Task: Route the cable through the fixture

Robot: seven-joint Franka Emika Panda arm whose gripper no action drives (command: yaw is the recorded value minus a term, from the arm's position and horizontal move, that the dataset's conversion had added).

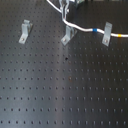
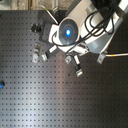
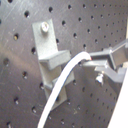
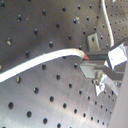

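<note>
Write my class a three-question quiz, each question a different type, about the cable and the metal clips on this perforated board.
1. True or false: in the first exterior view, the cable runs through the leftmost clip.
2. What colour is the band on the cable just before the right clip in the first exterior view? A red, B blue, C green.
3. Fill in: in the first wrist view, the hand grips the cable's ____.

Key: 1 false, that clip stands apart from it; 2 B; 3 red part, beside a clip.
</note>
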